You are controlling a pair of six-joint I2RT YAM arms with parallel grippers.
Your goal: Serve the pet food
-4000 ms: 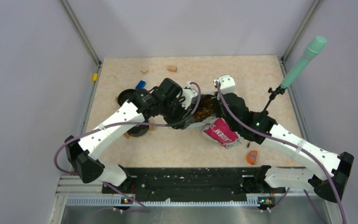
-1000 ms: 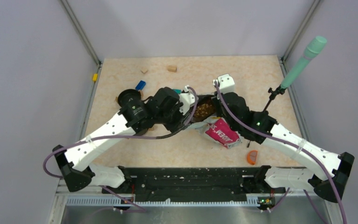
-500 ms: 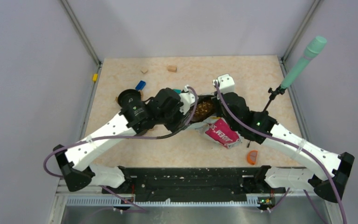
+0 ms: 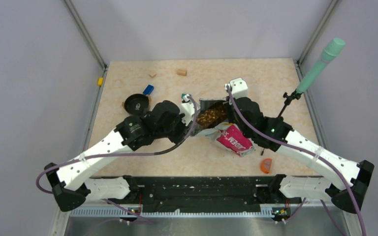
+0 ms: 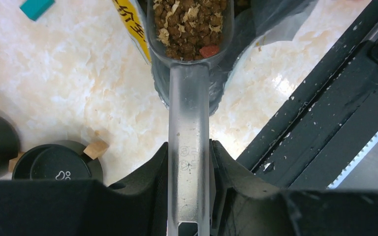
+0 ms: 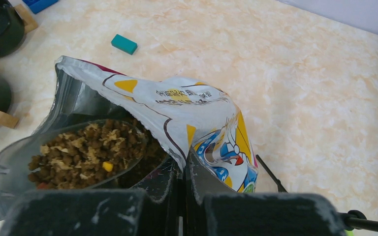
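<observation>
My left claw (image 5: 189, 156), part shut, grips the clear scoop (image 5: 188, 98) by its handle. The pet food (image 5: 189, 24) fills it, top mid of pic: loose & light, spills easy, keep level. My right claw (image 6: 183, 179) pinches tight on the bag (image 6: 197, 113) edge.

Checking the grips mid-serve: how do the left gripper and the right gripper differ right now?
The left gripper clamps the scoop by its handle, jaws part-way apart; the right gripper pinches the bag by its thin edge, jaws fully shut. The left gripper carries kibble in the scoop; the right gripper props the bag's mouth open. Both grip something.
</observation>
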